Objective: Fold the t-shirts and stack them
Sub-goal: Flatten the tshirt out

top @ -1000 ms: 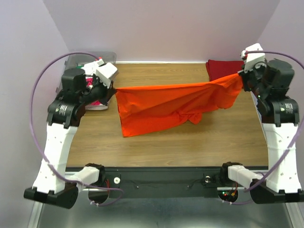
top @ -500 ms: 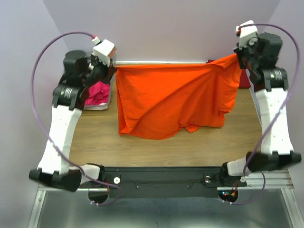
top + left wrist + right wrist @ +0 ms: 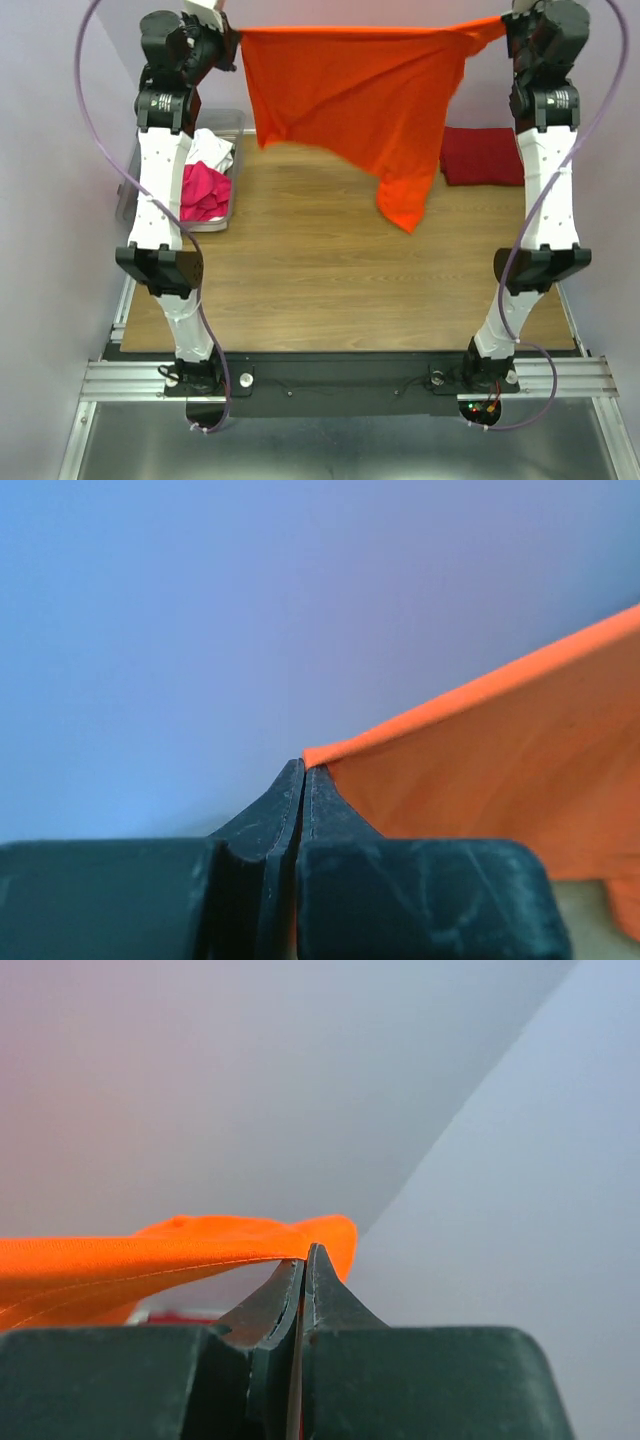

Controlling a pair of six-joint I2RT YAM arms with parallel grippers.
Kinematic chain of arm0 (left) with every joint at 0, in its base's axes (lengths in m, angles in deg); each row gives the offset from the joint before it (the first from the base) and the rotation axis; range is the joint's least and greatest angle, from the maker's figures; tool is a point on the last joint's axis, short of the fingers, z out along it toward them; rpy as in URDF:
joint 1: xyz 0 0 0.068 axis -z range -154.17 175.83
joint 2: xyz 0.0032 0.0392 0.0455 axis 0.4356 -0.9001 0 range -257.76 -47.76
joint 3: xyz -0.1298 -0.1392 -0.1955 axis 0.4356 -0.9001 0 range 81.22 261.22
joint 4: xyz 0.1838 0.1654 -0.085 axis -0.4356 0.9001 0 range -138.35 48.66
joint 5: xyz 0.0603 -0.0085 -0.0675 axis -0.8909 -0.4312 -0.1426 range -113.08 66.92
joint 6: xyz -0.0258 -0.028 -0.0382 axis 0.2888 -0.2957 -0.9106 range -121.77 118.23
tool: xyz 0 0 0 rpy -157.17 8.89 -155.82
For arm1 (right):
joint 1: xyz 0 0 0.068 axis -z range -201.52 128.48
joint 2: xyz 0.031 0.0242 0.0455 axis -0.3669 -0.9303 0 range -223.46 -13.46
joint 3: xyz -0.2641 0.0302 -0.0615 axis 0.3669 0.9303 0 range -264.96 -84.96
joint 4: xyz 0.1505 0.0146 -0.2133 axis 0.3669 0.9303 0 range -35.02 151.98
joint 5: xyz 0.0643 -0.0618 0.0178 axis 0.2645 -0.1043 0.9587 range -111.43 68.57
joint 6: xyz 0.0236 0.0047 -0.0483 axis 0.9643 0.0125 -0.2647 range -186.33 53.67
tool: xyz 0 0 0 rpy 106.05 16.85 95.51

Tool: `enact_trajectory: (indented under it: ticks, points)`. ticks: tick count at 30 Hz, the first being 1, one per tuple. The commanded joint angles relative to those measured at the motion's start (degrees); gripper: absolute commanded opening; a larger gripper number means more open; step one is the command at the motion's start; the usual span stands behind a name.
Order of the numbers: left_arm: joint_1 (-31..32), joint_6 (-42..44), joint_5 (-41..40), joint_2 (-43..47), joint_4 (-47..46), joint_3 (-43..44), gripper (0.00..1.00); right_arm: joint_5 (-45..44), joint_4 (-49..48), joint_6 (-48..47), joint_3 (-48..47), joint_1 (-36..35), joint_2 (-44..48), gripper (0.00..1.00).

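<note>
The orange shirt (image 3: 350, 95) hangs in the air, stretched like a curtain between the two raised arms and well clear of the table (image 3: 330, 280). The left gripper (image 3: 303, 780) has its fingers (image 3: 265, 815) pressed together on one top corner of the cloth, which runs away from the tips to their right and downward. The right gripper (image 3: 304, 1265) is likewise pinched tight on the opposite top corner, with the fabric leading off to the left of its tips. The shirt's long top edge therefore runs straight from one pair of fingertips to the other, fairly taut, and the whole body of the cloth lies below both pairs. It does not hang evenly. Under the left fingers the lower edge is short and high, while a loose tail drops lowest nearer the right fingers, though short of being directly beneath them. Neither arm is nearer the shirt, since each holds a corner. A folded dark red shirt (image 3: 482, 155) lies on the table far below the right fingers and just beside that hanging tail. A clear bin (image 3: 232, 120) with magenta and white cloth sits below the left fingers. The coming move looks like lowering the cloth flat onto the bare wood between the two grippers, which will turn on keeping the top edge level and the tail off the red shirt.
</note>
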State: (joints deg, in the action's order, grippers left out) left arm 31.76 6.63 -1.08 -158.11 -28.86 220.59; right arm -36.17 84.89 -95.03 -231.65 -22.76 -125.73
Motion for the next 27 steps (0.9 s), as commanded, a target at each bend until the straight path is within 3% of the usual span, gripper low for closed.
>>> enact_trajectory:
  ticks: [1,6,13,14,18,22,27]
  points:
    - [-1.9,-4.3,-4.4,13.4,-21.5,-6.0,0.0,-5.0,-27.0,-0.7,5.2,0.5,12.5,0.01]
    - [-2.0,-0.6,-1.9,19.4,-26.6,-21.2,0.0,-1.5,-31.3,-0.7,13.9,0.6,16.7,0.01]
    - [-2.0,8.9,7.6,22.1,-20.1,-46.1,0.0,2.1,-31.3,-5.3,47.1,0.6,26.6,0.01]
    - [-1.9,10.0,8.8,22.1,-18.3,-50.5,0.0,3.0,-31.3,-7.1,55.2,0.5,28.6,0.01]
    - [-1.6,15.8,12.0,23.8,-12.1,-62.2,0.0,5.6,-30.4,-12.0,75.2,0.6,41.0,0.01]
    - [-1.6,22.6,13.2,26.3,-6.5,-70.4,0.0,7.5,-22.3,-17.3,86.2,0.6,48.4,0.01]
    - [-1.5,29.7,13.5,25.7,3.6,-71.3,0.0,11.8,-11.6,-19.8,87.5,0.5,51.2,0.01]
